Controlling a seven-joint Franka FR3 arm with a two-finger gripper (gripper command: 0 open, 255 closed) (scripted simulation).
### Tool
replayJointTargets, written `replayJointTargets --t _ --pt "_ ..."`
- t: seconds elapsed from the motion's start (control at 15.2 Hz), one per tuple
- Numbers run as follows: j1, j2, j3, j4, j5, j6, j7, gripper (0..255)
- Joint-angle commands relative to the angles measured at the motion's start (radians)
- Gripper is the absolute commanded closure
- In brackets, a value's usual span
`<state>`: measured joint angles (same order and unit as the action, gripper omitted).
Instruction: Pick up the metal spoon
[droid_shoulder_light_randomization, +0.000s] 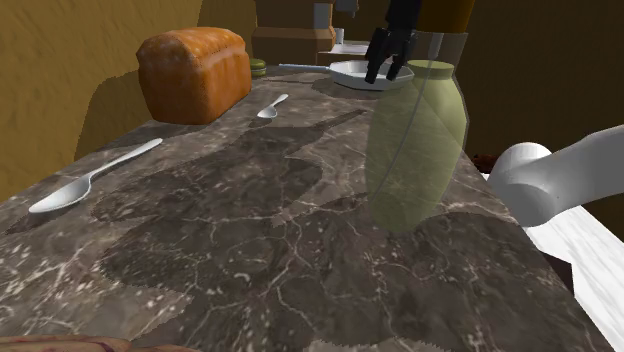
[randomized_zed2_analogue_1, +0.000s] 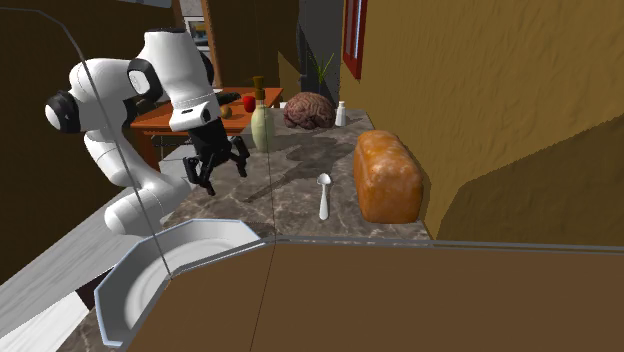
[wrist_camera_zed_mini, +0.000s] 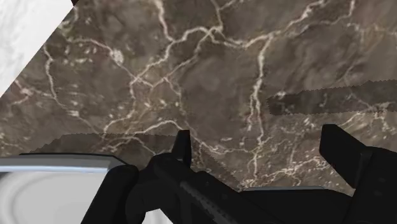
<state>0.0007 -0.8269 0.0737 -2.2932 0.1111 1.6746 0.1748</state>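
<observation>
Two pale grey spoons lie on the dark marble counter (droid_shoulder_light_randomization: 300, 250). The small spoon (droid_shoulder_light_randomization: 272, 107) (randomized_zed2_analogue_1: 323, 194) rests beside the bread loaf (droid_shoulder_light_randomization: 195, 72) (randomized_zed2_analogue_1: 387, 176). The longer spoon (droid_shoulder_light_randomization: 88, 181) lies near the shoulder view's left edge. My black gripper (droid_shoulder_light_randomization: 386, 70) (randomized_zed2_analogue_1: 222, 172) (wrist_camera_zed_mini: 261, 153) hangs open above the counter's far end, next to a white bowl (droid_shoulder_light_randomization: 358, 71) (randomized_zed2_analogue_1: 165, 270) (wrist_camera_zed_mini: 57, 167). It is well away from both spoons. Bare marble lies between its fingers (wrist_camera_zed_mini: 181, 149).
A translucent green bottle (droid_shoulder_light_randomization: 415, 140) (randomized_zed2_analogue_1: 261, 125) stands mid-counter between the gripper and the stand. A brown brain-shaped lump (randomized_zed2_analogue_1: 310, 110) and a small white shaker (randomized_zed2_analogue_1: 341, 114) sit at the counter's other end. An ochre wall (randomized_zed2_analogue_1: 480, 90) runs along the bread's side.
</observation>
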Motion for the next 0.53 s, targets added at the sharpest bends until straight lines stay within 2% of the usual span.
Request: replayJointTargets --t 0.0,0.46 --pt "0.0 0.0 0.0 0.0 0.0 0.0 0.0 0" --pt "-0.075 0.227 0.175 0.175 0.111 0.006 0.417 0"
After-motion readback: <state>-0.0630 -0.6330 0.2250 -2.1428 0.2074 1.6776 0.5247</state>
